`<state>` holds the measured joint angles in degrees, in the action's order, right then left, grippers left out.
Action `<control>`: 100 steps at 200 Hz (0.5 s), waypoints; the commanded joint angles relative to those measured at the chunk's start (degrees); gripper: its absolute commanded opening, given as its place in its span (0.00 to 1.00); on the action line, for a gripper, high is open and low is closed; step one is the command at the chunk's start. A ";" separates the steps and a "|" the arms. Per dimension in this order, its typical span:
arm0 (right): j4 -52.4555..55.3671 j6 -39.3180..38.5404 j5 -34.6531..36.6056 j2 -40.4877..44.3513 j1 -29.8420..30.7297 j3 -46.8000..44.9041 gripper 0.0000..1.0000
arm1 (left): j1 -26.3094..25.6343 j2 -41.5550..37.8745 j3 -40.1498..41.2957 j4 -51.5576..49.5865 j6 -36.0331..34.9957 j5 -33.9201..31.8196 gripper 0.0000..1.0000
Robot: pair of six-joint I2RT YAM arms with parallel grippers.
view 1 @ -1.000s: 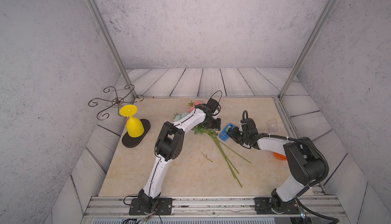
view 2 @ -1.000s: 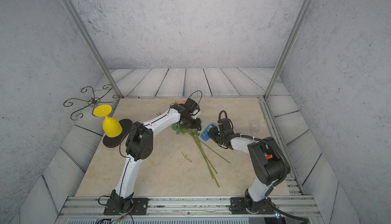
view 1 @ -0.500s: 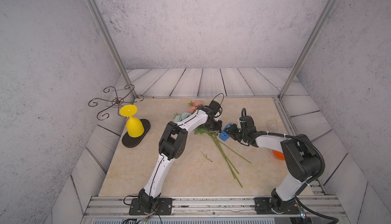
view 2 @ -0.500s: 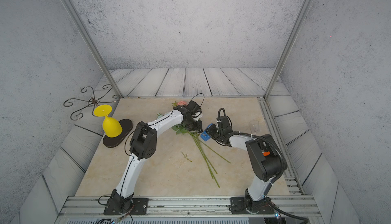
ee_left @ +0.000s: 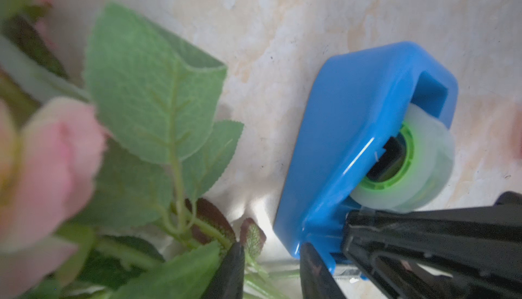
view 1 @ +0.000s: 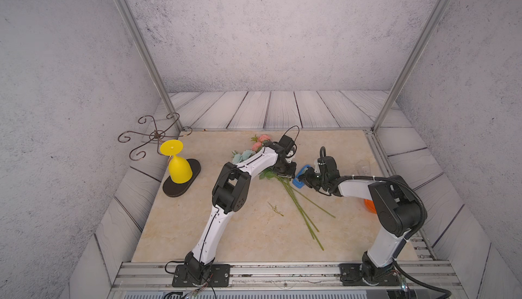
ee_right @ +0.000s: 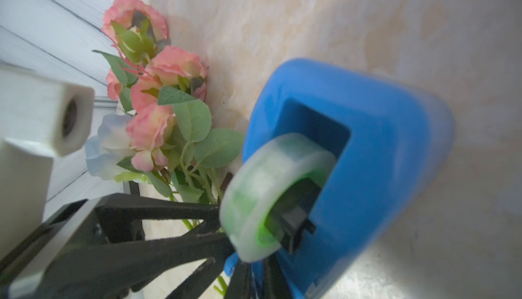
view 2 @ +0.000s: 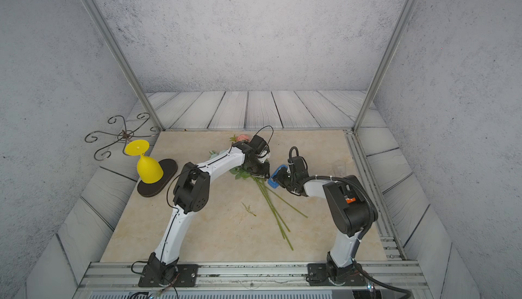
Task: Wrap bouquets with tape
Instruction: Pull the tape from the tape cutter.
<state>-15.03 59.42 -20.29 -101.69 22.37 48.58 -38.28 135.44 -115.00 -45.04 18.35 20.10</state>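
Right tool [view 1: 305, 176] clamps blue plastic dispenser of clear tape [view 1: 297, 183] just right of left tool [view 1: 285, 172], closed round artificial pink-and-blue flower bouquet [ee_right: 158, 131] lying far-left to near-right on marbled counter [view 1: 248, 238].

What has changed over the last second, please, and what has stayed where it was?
The right claw eased in toward the bouquet and closed on the end of the blue tape dispenser. The left claw stayed over the bouquet's stems. The bouquet, the tape dispenser, the loose sprig and the yellow goblet did not visibly move.
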 commanded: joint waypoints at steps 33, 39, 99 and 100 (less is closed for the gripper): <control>1.14 1.44 -1.06 0.51 -0.05 0.91 0.06 | -1.01 1.18 0.05 -0.53 -0.51 0.94 0.37; 1.15 1.80 -1.13 1.04 -0.05 0.78 0.06 | -1.07 1.31 -0.19 -0.66 -0.59 0.95 0.37; 1.85 1.78 -6.42 1.29 -0.22 3.12 0.04 | -1.27 1.51 -1.84 -1.46 -1.41 0.03 0.38; 1.80 1.85 -6.47 1.35 -0.22 3.11 0.04 | -1.27 1.46 -1.82 -1.42 -1.35 0.03 0.38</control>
<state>-12.23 59.88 -23.20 -101.62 22.17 50.24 -38.72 135.57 -115.39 -45.25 18.09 19.94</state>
